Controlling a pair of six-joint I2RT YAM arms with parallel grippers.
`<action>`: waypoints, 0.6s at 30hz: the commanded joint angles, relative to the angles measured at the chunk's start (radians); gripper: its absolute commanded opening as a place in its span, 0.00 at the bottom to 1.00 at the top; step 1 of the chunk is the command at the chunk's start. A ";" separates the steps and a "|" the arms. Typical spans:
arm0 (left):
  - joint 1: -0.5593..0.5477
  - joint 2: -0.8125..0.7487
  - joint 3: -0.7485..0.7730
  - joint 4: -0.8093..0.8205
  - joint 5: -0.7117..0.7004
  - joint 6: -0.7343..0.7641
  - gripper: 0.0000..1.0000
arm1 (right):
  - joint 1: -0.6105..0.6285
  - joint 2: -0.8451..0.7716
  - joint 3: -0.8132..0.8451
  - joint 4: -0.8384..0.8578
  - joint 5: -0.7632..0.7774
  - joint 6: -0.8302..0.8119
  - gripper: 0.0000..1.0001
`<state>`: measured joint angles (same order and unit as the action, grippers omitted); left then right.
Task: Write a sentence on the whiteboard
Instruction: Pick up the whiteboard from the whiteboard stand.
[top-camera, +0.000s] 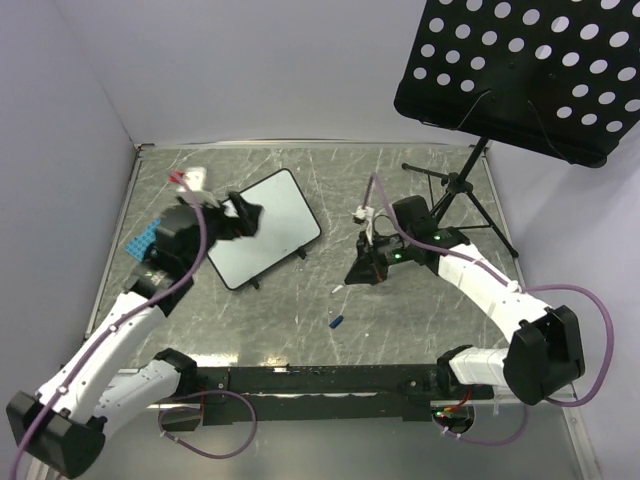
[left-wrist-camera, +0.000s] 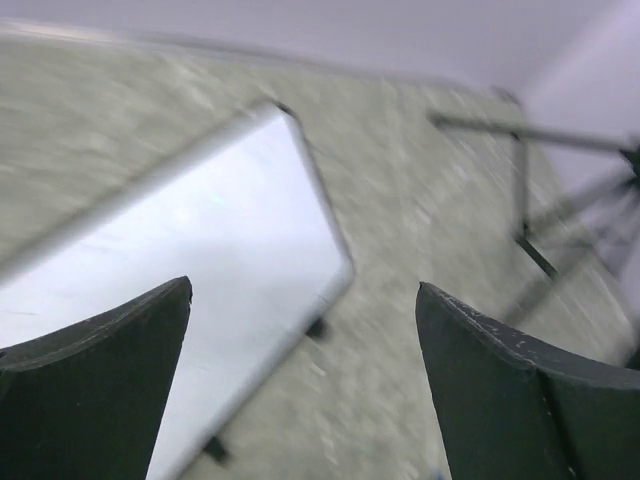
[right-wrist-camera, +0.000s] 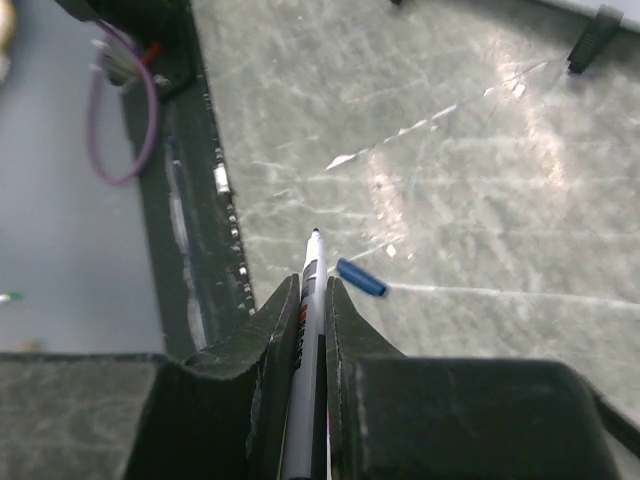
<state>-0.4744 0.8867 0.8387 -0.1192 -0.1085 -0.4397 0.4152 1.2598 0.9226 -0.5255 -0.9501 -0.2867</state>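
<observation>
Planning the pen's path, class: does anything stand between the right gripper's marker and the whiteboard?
Nothing visible lies on the table between the right gripper, shut on the marker, and the whiteboard. The blue cap lies nearer the arm bases, off that line. The open left gripper hangs over the board's left edge.

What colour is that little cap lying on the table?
Blue; the marker cap shows best in the right wrist view.

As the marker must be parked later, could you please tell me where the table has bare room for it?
Bare: the far strip behind the whiteboard, and the middle between whiteboard and blue cap. Crowded: left by the blue studded plate, right around the music stand's tripod.
</observation>
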 joint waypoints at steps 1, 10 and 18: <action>0.178 -0.041 0.020 -0.045 0.042 0.087 0.97 | 0.095 -0.056 0.175 -0.073 0.233 -0.116 0.00; 0.318 -0.201 -0.055 -0.036 -0.143 0.136 0.96 | 0.266 -0.062 0.412 -0.162 0.588 -0.241 0.00; 0.327 -0.413 -0.142 -0.071 -0.367 0.157 0.97 | 0.447 -0.069 0.389 0.115 0.707 -0.215 0.00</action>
<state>-0.1535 0.5293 0.7124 -0.1799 -0.3309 -0.3168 0.7696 1.2175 1.3312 -0.6067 -0.3630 -0.4965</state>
